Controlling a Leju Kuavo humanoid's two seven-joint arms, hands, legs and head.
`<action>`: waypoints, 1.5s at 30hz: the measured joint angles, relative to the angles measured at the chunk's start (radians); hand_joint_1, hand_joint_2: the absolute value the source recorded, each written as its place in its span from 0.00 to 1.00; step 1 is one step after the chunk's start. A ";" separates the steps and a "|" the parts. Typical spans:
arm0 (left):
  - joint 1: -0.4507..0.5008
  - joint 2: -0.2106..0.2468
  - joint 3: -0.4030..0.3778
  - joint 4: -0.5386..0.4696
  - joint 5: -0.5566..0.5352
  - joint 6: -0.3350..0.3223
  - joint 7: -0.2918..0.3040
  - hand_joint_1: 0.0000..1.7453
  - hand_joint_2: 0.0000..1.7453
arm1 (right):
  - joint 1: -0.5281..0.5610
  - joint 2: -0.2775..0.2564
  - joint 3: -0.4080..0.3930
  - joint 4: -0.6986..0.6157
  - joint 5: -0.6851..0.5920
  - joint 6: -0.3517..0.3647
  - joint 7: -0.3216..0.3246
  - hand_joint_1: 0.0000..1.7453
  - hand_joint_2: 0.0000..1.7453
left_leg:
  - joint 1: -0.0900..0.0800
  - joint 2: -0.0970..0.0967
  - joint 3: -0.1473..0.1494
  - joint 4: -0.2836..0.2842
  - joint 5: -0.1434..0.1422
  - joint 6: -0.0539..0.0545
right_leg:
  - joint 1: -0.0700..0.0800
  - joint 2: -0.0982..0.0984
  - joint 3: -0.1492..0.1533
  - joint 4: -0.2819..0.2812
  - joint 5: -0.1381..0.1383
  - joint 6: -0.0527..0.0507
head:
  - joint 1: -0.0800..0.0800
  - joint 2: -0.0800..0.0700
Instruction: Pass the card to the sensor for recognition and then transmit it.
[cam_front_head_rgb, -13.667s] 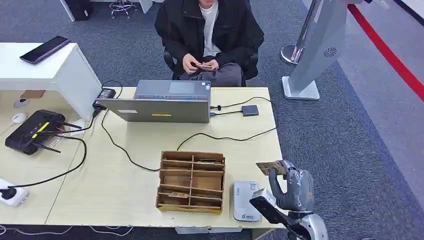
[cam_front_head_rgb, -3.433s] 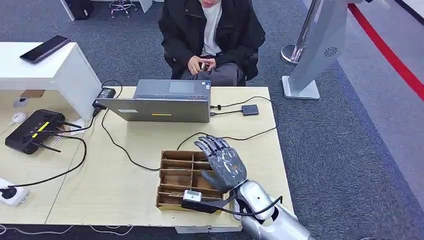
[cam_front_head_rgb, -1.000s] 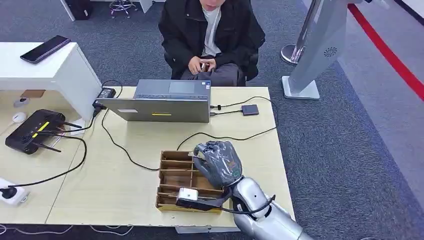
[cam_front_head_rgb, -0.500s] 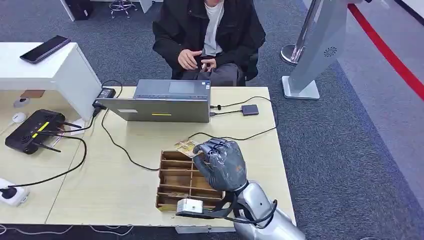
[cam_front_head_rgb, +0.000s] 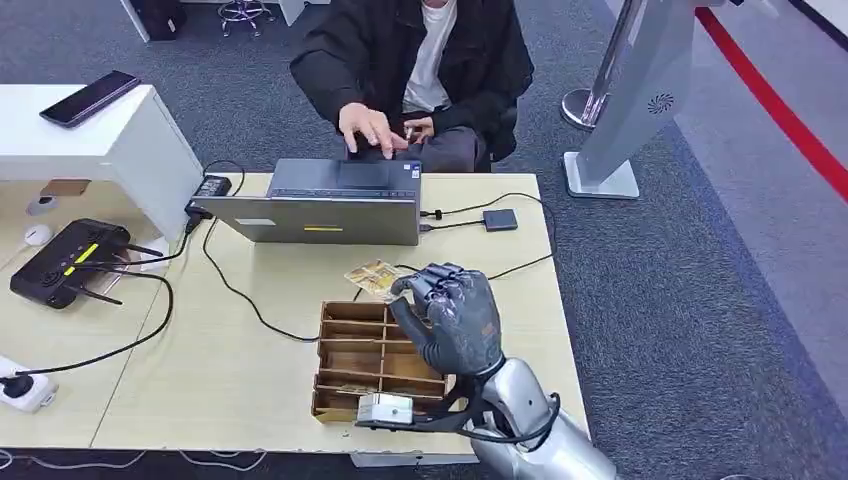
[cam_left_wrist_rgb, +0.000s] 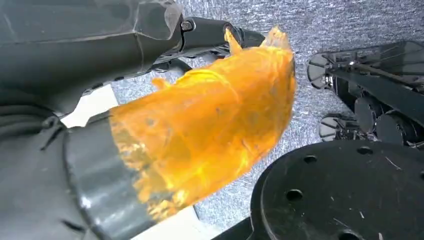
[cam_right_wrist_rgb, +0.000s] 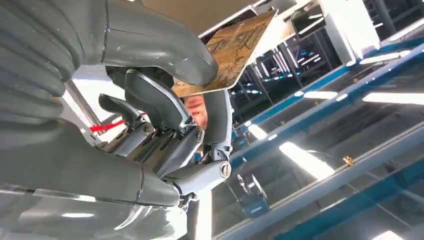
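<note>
A brown patterned card (cam_front_head_rgb: 372, 277) is pinched at its near edge by my right hand (cam_front_head_rgb: 450, 318), which hovers over the far right corner of the cardboard organizer (cam_front_head_rgb: 350, 372). The card sticks out towards the laptop (cam_front_head_rgb: 330, 205), lying roughly flat above the table. Up close in the right wrist view, the card (cam_right_wrist_rgb: 235, 47) sits between the thick thumb (cam_right_wrist_rgb: 160, 40) and the darker fingers (cam_right_wrist_rgb: 155, 102). My right arm covers the spot where the white sensor lay. My left hand (cam_left_wrist_rgb: 90, 55) hangs low, partly wrapped in orange film; its fingers partly show.
A person in a black jacket sits behind the table, one hand (cam_front_head_rgb: 365, 128) reaching over the laptop's far edge. Black cables (cam_front_head_rgb: 450, 275) and a small adapter (cam_front_head_rgb: 499, 220) lie behind my right hand. A router (cam_front_head_rgb: 65, 262) sits at the left.
My right hand closed on the card in the organizer, lifted it out and carried it towards the laptop. The person leaned forward and stretched a hand over the laptop.
</note>
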 joint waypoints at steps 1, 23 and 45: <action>0.000 0.002 0.005 0.000 -0.004 0.000 0.000 0.00 0.00 | -0.006 0.000 -0.002 0.000 0.002 0.002 0.001 1.00 1.00 | 0.000 0.000 0.000 0.000 0.000 0.000 | 0.000 0.000 0.000 0.000 0.000 0.000 | 0.000 0.000; 0.000 0.040 0.038 0.000 -0.099 -0.019 -0.002 0.00 0.00 | -0.160 0.030 -0.045 0.152 0.005 0.113 0.059 1.00 1.00 | 0.000 0.000 0.000 0.000 0.000 0.000 | 0.000 0.000 0.000 0.000 0.000 0.000 | 0.000 0.000; -0.131 -0.071 0.005 -0.048 -0.292 0.817 0.044 0.00 0.00 | -0.177 0.065 -0.034 0.167 0.033 0.150 0.137 0.00 0.00 | -0.002 -0.004 -0.001 0.001 0.003 0.001 | -0.001 -0.003 0.001 0.000 0.002 0.001 | 0.000 0.000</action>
